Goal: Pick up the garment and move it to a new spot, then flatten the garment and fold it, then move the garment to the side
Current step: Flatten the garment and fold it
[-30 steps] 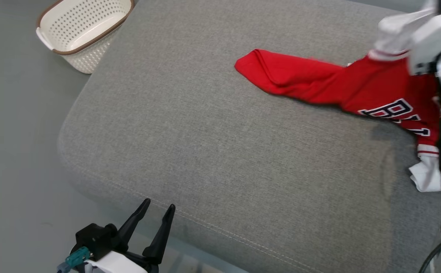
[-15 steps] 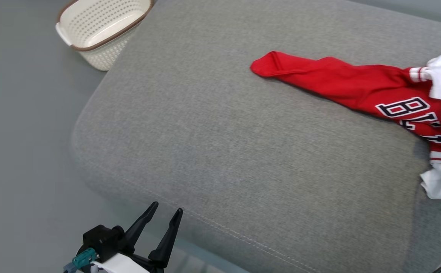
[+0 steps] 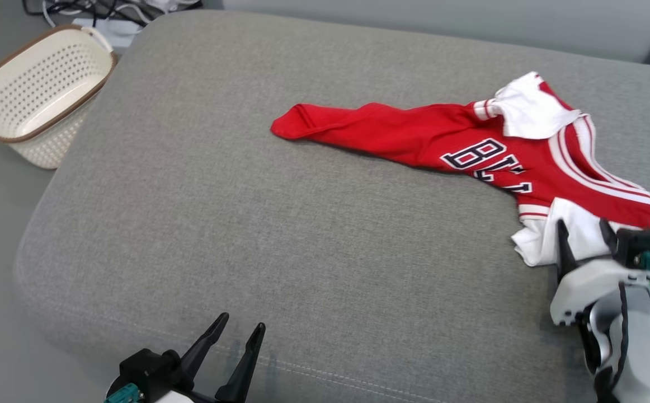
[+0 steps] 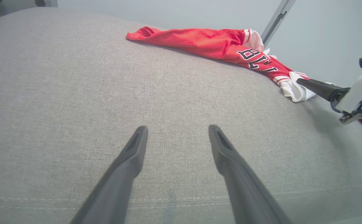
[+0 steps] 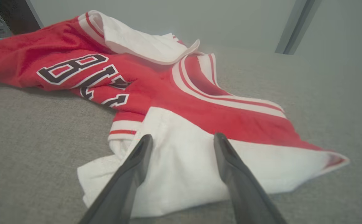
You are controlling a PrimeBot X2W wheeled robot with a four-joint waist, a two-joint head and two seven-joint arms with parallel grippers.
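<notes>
Garment point(image 3: 470, 145), a red jersey with white sleeves and striped trim, lay bunched on the right half of the grey cushion point(image 3: 246, 224). Its long axis ran roughly left to right across the head view, narrow red end toward mid-cushion, collar and sleeves toward the right edge. Right gripper point(image 3: 581, 226) was clearly the nearer one, its fingers pointing into the near white sleeve with the tips at or just over that cloth; contact could not be confirmed. Its jaws stood wide apart, gripping nothing. So the garment lay straight ahead of and slightly left of the right gripper, the bulk stretching away leftward. Left gripper point(image 3: 242, 322) sat at the cushion's front edge, well apart from the garment, jaws also spread and empty; the red end lay up and to its right. Likely next need: spreading the cloth flat, probably with both arms. Writing: black block letters outlined in white on the chest, "B" readable and maybe "U", the rest lost in folds. No brand tag visible. Perforated white basket point(image 3: 45, 151) sat on the floor off the far left corner.
</notes>
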